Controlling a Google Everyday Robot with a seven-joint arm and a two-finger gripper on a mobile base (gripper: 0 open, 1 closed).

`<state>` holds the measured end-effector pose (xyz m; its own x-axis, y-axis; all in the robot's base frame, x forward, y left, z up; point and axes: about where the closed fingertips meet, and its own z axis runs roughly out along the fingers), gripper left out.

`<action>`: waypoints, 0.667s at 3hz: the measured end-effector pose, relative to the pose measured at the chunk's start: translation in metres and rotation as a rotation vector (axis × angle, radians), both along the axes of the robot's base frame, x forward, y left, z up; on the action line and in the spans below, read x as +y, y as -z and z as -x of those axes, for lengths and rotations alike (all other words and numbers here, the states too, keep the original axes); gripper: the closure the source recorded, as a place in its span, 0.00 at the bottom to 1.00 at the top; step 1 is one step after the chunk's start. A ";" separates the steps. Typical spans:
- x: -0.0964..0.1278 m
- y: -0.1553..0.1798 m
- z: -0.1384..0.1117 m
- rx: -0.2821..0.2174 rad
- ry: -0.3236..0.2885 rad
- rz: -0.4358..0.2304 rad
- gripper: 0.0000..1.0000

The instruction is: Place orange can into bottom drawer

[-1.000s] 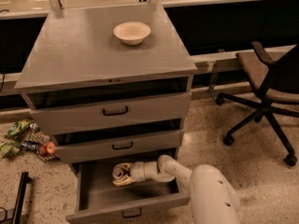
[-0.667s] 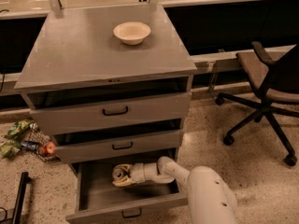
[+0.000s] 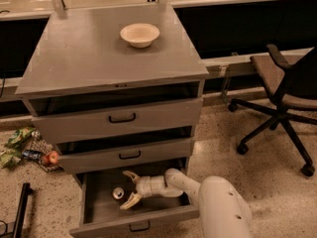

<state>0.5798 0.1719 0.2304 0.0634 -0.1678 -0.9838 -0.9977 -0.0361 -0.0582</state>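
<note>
Camera view. Since a second ago my pincer [image 3: 128,189] has let go: then it was closed around the orange can [image 3: 118,193], now its two fingers are spread wide, one [image 3: 131,175] pointing to the upper left and the other lower down. The can now sits a little lower and further left in the frame than it did in my grip.

- Pincer state: released, grasping nothing. It is inside the bottom drawer [image 3: 101,205], low in the frame and a little left of centre.
- Orange can: on the drawer floor just left of the pincer's mouth, silver top showing toward the camera. Whether it touches the lower finger I cannot tell.
- Bottom drawer: pulled out toward the camera, its small black handle at the lower edge of the frame.
- My white arm [image 3: 218,207] enters from the lower right and reaches left into the drawer.
- Middle drawer [image 3: 99,157] and top drawer [image 3: 79,125]: each pulled out slightly.
- Bench [image 3: 84,58]: a cream bowl [image 3: 139,34] near its back edge, in the upper middle of the frame.
- Right of frame: a dark office chair [image 3: 285,90] on the speckled floor.
- Left edge: crumpled wrappers [image 3: 20,145] and a small red object [image 3: 51,157] beside the cabinet.
</note>
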 end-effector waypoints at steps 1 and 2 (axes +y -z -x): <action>-0.007 -0.015 0.001 -0.015 0.022 0.018 0.11; -0.032 -0.046 0.015 -0.026 0.066 0.038 0.34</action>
<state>0.5644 0.1395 0.2764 0.0764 -0.2097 -0.9748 -0.9961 0.0274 -0.0840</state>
